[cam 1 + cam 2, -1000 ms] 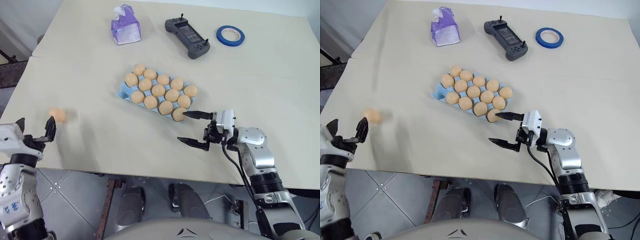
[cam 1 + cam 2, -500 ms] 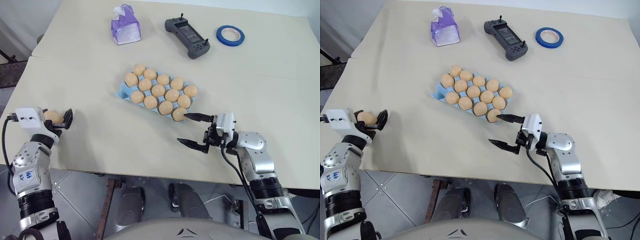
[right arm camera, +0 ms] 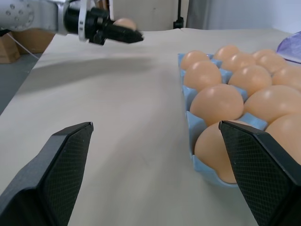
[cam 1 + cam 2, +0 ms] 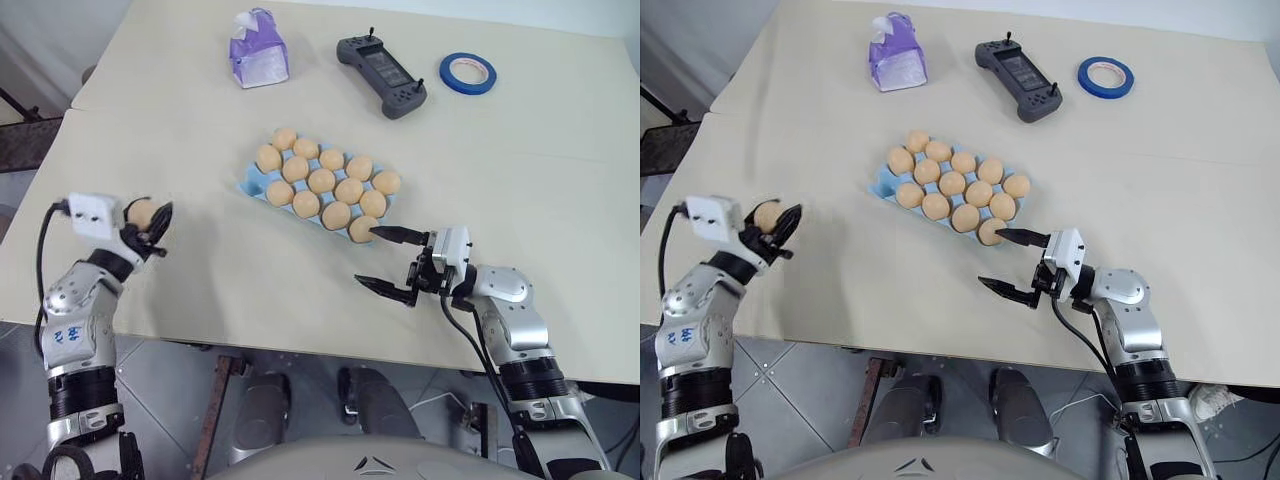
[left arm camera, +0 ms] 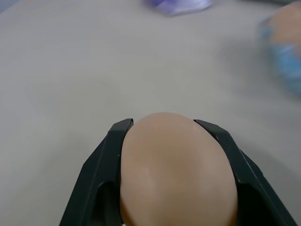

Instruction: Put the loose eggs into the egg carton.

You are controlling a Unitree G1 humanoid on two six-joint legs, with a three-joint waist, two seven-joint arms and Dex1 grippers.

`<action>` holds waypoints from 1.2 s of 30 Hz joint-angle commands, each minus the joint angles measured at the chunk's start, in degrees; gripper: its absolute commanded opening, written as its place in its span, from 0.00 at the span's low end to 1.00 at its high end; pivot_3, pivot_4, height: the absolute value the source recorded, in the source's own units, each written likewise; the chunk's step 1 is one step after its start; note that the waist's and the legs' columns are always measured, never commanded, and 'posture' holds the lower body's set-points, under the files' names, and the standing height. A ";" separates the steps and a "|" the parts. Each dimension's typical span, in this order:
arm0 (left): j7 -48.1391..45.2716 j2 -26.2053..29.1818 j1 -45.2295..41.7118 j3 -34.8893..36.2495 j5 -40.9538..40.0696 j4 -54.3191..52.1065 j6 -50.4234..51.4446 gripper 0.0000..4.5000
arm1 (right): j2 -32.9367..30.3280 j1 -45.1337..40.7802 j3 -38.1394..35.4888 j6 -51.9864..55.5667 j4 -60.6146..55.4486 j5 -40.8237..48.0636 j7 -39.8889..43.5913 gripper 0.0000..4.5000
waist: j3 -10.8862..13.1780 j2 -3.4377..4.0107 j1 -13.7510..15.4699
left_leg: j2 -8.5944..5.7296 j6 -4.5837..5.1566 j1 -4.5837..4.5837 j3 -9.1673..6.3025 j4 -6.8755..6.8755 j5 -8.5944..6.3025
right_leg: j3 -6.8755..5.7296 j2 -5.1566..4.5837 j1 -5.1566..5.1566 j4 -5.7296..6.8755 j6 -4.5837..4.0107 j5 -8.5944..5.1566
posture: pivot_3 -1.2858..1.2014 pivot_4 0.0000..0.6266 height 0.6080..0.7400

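Since a second ago the left claw has closed around the loose egg at the desk's left edge and lifted it, now carrying it above the desk, well to the left of the egg carton; the right claw has not shifted.

Left eye view: the carton lies mid-desk, fourteen eggs in it. The right claw hangs just beside the carton's near right corner, fingers spread wide and empty, one fingertip close to the corner egg. Beyond the carton sit a purple tissue pack, a grey controller and a blue tape roll.

Left wrist view: the two black fingers pinch the egg from either side, with the carton's blue edge blurred far off.

Right wrist view: the spread fingers frame the carton's near cups, while the left claw holds the egg beyond, away from the carton.
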 commanded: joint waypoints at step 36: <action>-29.50 13.37 -1.83 -5.38 -0.05 5.26 -5.97 0.99 | -8.57 8.09 -9.33 -1.28 -6.27 0.86 -6.47 1.00 | 0.02 0.03 -0.27 | 0.05 -0.37 -0.10 0.10 -0.05 0.29 | 0.12 0.04 -0.21 0.07 0.01 0.00 | 0.52 0.24 1.00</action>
